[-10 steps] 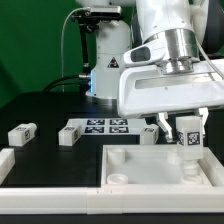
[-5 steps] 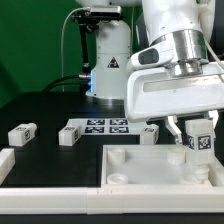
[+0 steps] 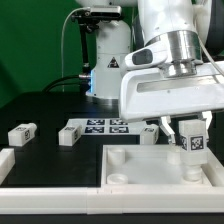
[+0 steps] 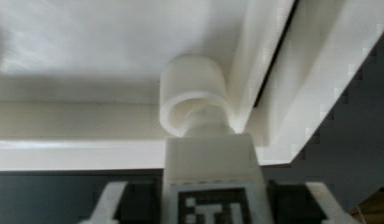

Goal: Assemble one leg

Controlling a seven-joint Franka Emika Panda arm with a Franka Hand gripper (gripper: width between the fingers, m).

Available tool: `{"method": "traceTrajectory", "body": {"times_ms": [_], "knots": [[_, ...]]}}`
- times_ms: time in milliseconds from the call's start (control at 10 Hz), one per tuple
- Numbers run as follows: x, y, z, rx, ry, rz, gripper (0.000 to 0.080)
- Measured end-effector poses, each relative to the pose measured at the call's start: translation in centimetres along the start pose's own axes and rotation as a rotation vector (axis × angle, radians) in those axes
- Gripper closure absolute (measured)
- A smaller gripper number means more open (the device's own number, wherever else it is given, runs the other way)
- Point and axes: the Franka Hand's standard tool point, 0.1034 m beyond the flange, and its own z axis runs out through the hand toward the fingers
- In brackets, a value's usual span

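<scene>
My gripper (image 3: 186,131) is shut on a leg (image 3: 191,143), a small white peg with a black-and-white tag, and holds it upright over the near right corner of the large white square piece (image 3: 140,170). In the wrist view the leg (image 4: 212,180) sits between my two fingers (image 4: 111,203), and its tip meets the round corner socket (image 4: 194,95) of the square piece. Three more legs lie on the table: one at the exterior view's left (image 3: 22,132), one by the marker board (image 3: 69,134), one behind the square piece (image 3: 150,133).
The marker board (image 3: 103,126) lies flat on the black table behind the square piece. A white bar (image 3: 50,199) runs along the front edge, with a small white block (image 3: 5,162) at the left. The robot base (image 3: 105,60) stands at the back.
The gripper with the leg has barely moved and is still over the square piece's corner.
</scene>
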Motion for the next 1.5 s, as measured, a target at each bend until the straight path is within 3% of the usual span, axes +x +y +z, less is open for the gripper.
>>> {"method": "traceTrajectory", "body": {"times_ms": [500,1100,1200,1300,1400,1500], "knots": [[-1.0,0.2,0.8,-0.001,-0.017,0.005,0.0509],[-0.8,-0.3,1.1,-0.005,0.028,-0.003,0.0509],[-0.8,-0.3,1.1,-0.005,0.027,-0.003,0.0442],[-0.8,-0.3,1.1,-0.005,0.027,-0.003,0.0442],[-0.8,-0.3,1.1,-0.005,0.027,-0.003,0.0259],[-0.8,-0.3,1.1,-0.005,0.027,-0.003,0.0185]]}}
